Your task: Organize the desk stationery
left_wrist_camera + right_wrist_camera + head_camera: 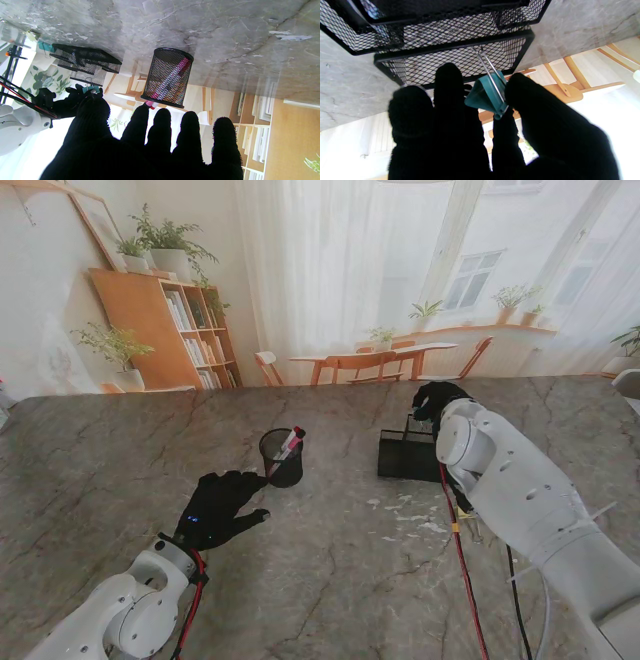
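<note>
A round black mesh pen cup (282, 457) (168, 77) stands mid-table with a pink and white marker (290, 443) (172, 76) leaning inside it. My left hand (218, 508) (150, 147), in a black glove, hovers above the table just nearer to me than the cup, fingers spread and holding nothing. A black mesh desk tray (408, 455) (85, 65) (450, 47) sits to the right of the cup. My right hand (437, 400) (480, 125) hovers over the tray's far side, pinching a teal binder clip (486, 96) (90, 88) between thumb and fingers.
White scuff marks (408, 515) dot the marble table (330, 580) nearer to me than the tray. A red cable (458, 560) runs along my right arm. A printed backdrop of a room stands behind the table's far edge.
</note>
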Robot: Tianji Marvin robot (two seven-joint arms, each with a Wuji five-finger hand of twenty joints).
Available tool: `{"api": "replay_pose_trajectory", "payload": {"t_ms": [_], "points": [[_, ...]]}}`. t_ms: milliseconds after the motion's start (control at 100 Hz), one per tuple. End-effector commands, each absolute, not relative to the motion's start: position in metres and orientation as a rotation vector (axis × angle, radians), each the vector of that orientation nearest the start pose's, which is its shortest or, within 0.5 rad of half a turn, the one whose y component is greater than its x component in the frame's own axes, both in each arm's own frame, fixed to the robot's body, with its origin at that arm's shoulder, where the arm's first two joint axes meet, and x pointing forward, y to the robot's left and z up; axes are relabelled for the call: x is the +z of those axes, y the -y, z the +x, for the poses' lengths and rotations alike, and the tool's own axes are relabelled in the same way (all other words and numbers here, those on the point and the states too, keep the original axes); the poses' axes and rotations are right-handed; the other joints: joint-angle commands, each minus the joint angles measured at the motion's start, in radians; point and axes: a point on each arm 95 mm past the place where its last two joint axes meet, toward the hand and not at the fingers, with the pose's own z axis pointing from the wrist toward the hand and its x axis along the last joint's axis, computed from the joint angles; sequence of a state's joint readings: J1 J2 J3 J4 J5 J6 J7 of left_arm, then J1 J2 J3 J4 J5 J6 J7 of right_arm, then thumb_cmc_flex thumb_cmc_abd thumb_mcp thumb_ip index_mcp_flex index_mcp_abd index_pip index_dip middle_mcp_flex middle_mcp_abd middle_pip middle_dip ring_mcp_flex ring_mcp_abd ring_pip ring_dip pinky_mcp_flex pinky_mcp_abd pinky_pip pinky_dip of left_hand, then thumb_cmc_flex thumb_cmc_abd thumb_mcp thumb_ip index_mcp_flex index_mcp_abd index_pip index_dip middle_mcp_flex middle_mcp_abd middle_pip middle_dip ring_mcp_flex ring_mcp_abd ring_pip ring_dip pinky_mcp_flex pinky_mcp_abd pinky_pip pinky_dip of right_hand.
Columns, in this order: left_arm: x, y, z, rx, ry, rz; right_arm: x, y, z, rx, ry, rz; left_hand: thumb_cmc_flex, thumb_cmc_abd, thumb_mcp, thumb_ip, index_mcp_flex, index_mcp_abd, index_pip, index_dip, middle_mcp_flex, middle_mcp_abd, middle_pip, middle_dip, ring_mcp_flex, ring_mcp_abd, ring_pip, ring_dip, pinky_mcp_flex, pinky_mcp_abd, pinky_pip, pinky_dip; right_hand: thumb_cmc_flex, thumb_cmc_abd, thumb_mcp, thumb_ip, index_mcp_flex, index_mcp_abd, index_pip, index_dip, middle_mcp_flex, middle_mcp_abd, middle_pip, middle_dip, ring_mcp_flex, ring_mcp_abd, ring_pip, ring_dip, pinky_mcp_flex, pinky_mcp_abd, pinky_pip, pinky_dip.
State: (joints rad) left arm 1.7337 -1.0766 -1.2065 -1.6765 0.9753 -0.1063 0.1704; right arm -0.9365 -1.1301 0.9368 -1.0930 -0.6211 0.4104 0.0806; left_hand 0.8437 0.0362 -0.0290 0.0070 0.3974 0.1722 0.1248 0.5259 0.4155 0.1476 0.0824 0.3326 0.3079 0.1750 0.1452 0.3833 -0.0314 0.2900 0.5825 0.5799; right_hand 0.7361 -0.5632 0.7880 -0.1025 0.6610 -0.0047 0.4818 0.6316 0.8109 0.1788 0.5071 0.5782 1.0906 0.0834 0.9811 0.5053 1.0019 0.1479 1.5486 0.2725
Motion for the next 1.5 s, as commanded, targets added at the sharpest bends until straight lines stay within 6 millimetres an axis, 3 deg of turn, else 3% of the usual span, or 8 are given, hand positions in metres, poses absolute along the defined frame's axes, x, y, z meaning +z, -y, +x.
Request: {"api": "replay_pose_trajectory", "payload": {"t_ms": [0,370,590,920,1070,1280,1370,1490], "points": [[-0.348,0.018,0.342,-1.654,-1.504,-1.191,-0.272,0.046,0.562,1.141,-1.189,1.637,0.011,0.084,-0.021,-0.065,0.023,0.015,0.008,0.009,0.003,0.006,-0.001,0.023,0.011,-0.005,0.006,0.004,-0.008,-0.02,-0.005,0.003,-0.032,0.022,-0.017,0.043,-0.028,-0.005,-0.044,0.054,-0.016,0.007,0.013,-0.018,-0.007,0.011,0.035,0.007,0.004,0.018,0.063,0.024],[-0.348,0.019,0.342,-1.662,-1.503,-1.191,-0.268,0.048,0.558,1.152,-1.204,1.615,0.012,0.085,-0.02,-0.065,0.026,0.014,0.008,0.009,0.003,0.007,-0.001,0.023,0.01,-0.005,0.005,0.003,-0.009,-0.019,-0.005,0.004,-0.145,0.053,-0.104,0.037,-0.038,0.017,-0.068,0.065,-0.009,0.023,0.005,-0.015,0.001,0.027,0.082,0.013,0.008,0.04,0.114,0.046],[-0.349,0.019,0.342,-1.665,-1.5,-1.19,-0.271,0.049,0.556,1.133,-1.205,1.616,0.012,0.086,-0.02,-0.065,0.026,0.015,0.008,0.009,0.003,0.006,-0.001,0.023,0.011,-0.005,0.006,0.004,-0.009,-0.019,-0.006,0.004,-0.109,0.069,-0.134,0.047,0.014,0.046,-0.051,0.088,0.109,0.036,0.098,0.036,-0.003,0.037,0.076,0.001,0.0,0.062,0.109,0.05],[-0.349,0.019,0.342,-1.669,-1.5,-1.19,-0.272,0.054,0.551,1.131,-1.17,1.623,0.012,0.087,-0.02,-0.065,0.026,0.015,0.008,0.009,0.004,0.009,-0.001,0.023,0.011,-0.004,0.006,0.004,-0.009,-0.021,-0.006,0.004,-0.107,0.178,-0.227,0.052,0.024,0.055,-0.071,0.088,0.176,0.046,0.096,0.024,-0.037,0.078,0.023,-0.009,-0.075,0.118,0.082,0.07],[-0.349,0.02,0.342,-1.672,-1.501,-1.191,-0.264,0.052,0.549,1.195,-1.134,1.623,0.01,0.089,-0.02,-0.065,0.025,0.012,0.008,0.009,0.003,0.006,-0.001,0.023,0.011,-0.005,0.006,0.004,-0.009,-0.019,-0.006,0.004,-0.129,0.255,-0.314,0.059,-0.004,0.054,-0.101,0.075,0.166,0.062,0.024,-0.016,-0.075,0.123,-0.084,-0.029,-0.16,0.17,0.013,0.091],[-0.349,0.02,0.342,-1.675,-1.501,-1.189,-0.245,0.047,0.542,1.332,-1.082,1.607,0.009,0.091,-0.02,-0.065,0.025,0.013,0.008,0.009,0.003,0.007,-0.001,0.022,0.011,-0.003,0.006,0.004,-0.01,-0.02,-0.007,0.004,-0.219,0.389,-0.426,0.07,-0.105,0.043,-0.177,0.041,0.039,0.106,-0.125,-0.06,-0.26,0.202,-0.271,-0.046,-0.454,0.272,-0.117,0.17],[-0.35,0.02,0.341,-1.676,-1.5,-1.189,-0.235,0.047,0.535,1.39,-1.078,1.587,0.008,0.091,-0.02,-0.065,0.024,0.013,0.008,0.009,0.003,0.008,-0.001,0.022,0.01,-0.003,0.005,0.004,-0.01,-0.019,-0.007,0.004,-0.25,0.406,-0.431,0.071,-0.125,0.045,-0.188,0.036,-0.018,0.107,-0.172,-0.065,-0.342,0.214,-0.34,-0.054,-0.576,0.284,-0.172,0.186],[-0.349,0.021,0.341,-1.68,-1.5,-1.188,-0.224,0.053,0.521,1.456,-1.118,1.535,0.008,0.092,-0.02,-0.065,0.025,0.012,0.008,0.009,0.003,0.006,-0.001,0.022,0.011,-0.005,0.005,0.004,-0.011,-0.019,-0.008,0.004,-0.283,0.397,-0.416,0.07,-0.167,0.051,-0.212,0.028,-0.109,0.084,-0.251,-0.078,-0.482,0.193,-0.481,-0.077,-0.793,0.252,-0.302,0.17]]}}
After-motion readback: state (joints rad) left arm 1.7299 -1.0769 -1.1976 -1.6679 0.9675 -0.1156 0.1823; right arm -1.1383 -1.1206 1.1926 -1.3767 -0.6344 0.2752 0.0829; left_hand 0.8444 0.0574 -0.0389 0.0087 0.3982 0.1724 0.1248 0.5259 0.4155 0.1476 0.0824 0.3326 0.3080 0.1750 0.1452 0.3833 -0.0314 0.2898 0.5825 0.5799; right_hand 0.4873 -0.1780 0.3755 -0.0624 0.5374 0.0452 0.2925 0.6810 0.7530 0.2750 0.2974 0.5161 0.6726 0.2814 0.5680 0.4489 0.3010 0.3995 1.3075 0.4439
